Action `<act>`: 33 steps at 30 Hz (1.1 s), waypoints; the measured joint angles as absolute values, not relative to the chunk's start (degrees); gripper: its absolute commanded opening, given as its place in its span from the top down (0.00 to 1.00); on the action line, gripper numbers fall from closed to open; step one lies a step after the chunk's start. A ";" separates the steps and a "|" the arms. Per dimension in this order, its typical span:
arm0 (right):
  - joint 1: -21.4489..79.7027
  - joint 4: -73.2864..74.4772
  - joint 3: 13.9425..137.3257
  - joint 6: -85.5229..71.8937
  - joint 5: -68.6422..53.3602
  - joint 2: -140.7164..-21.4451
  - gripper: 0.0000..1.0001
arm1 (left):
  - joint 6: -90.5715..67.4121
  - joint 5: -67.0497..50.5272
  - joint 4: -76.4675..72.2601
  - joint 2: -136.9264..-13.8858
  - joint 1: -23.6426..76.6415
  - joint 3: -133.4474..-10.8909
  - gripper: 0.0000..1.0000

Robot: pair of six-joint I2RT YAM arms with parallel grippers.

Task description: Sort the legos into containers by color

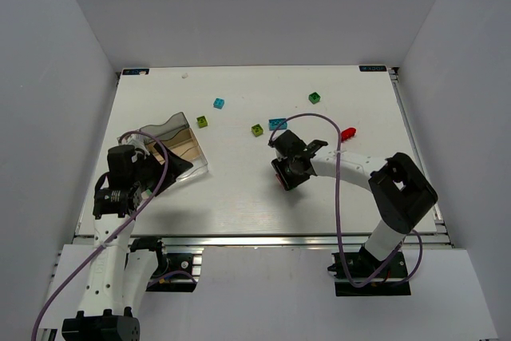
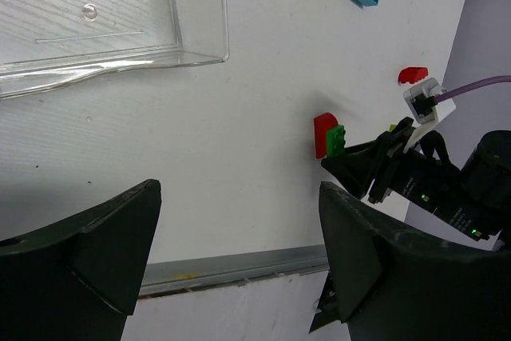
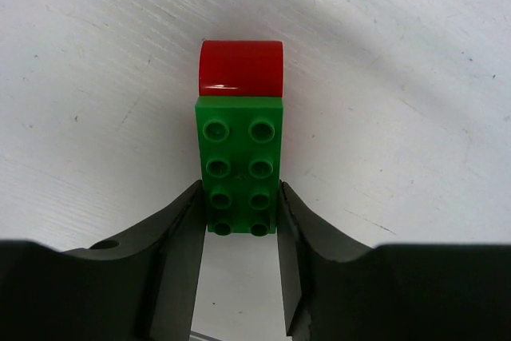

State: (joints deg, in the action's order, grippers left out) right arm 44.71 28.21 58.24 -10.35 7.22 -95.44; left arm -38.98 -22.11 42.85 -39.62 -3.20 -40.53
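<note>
My right gripper [image 3: 239,225] is shut on a dark green brick [image 3: 241,165] with a red rounded brick [image 3: 241,67] joined to its far end; the stack is at the table surface. In the top view this gripper [image 1: 286,173] is at mid-table. The stack [image 2: 327,135] also shows in the left wrist view. My left gripper [image 2: 238,189] is open and empty, near the clear tray [image 1: 182,132]. Loose legos lie beyond: cyan [image 1: 219,103], lime [image 1: 202,121], lime [image 1: 257,129], cyan [image 1: 278,124], dark green [image 1: 314,98], red [image 1: 348,134].
The clear tray [image 2: 112,13] lies at the left of the table, its near compartment bare. The right arm's purple cable [image 1: 338,197] loops over the table's right half. White walls close in the table on three sides.
</note>
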 measured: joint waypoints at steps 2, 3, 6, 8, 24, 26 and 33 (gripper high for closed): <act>44.71 28.10 58.15 -9.72 7.05 -95.31 0.98 | -38.98 -22.44 42.74 -39.64 -3.20 -40.53 0.11; 44.71 28.05 58.00 -9.32 6.85 -95.18 1.00 | -39.00 -22.87 42.54 -39.64 -3.20 -40.53 0.11; 44.69 28.18 57.14 -7.38 5.96 -93.89 1.00 | -38.98 -25.10 41.17 -39.68 -3.20 -40.53 0.11; 44.60 28.36 56.95 -5.72 4.86 -92.49 1.00 | -39.05 -27.38 39.86 -39.81 -3.20 -40.53 0.12; 37.89 23.09 60.77 13.06 -44.99 -77.10 1.00 | -47.00 -49.23 25.89 -43.68 -2.76 -43.05 0.08; 37.74 22.02 63.59 13.39 -52.45 -78.98 1.00 | -48.18 -50.52 22.76 -42.74 -2.76 -43.29 0.09; 37.82 10.68 69.78 5.54 -67.55 -84.58 1.00 | -54.72 -53.69 6.79 -34.72 -2.76 -41.71 0.08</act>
